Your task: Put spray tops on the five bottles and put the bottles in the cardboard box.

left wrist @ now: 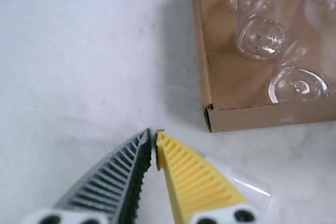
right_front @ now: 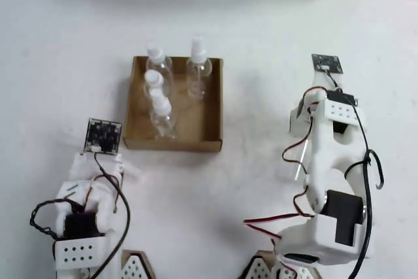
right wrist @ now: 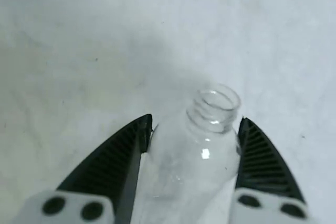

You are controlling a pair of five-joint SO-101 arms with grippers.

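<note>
Open-necked bottle [right wrist: 205, 145], clear plastic, no spray top: it sits between the fingers of the right gripper [right wrist: 195, 124]. Both black fingers press its shoulders, jaws about a bottle-width apart, neck pointing away from the wrist. Can't tell whether its body rests on the table or hangs just above it.

Cardboard box [right_front: 173, 143] is left of centre, w/ four bottles [right_front: 162, 114] in it, all w/ white spray tops. Three are in the left half: two at the far-left corner, one nearer. The fourth is at the far right of the box. From the left wrist their clear bases show inside the box's near wall [left wrist: 262, 116].

Left gripper [left wrist: 155, 137] is closed, grey and yellow tips touching, nothing between them. It's just above the white table [right_front: 261, 24], near the box's near-left corner.

Right arm [right_front: 326, 155] is right of the box, well apart. Left arm [right_front: 88, 194] is at the near left.
</note>
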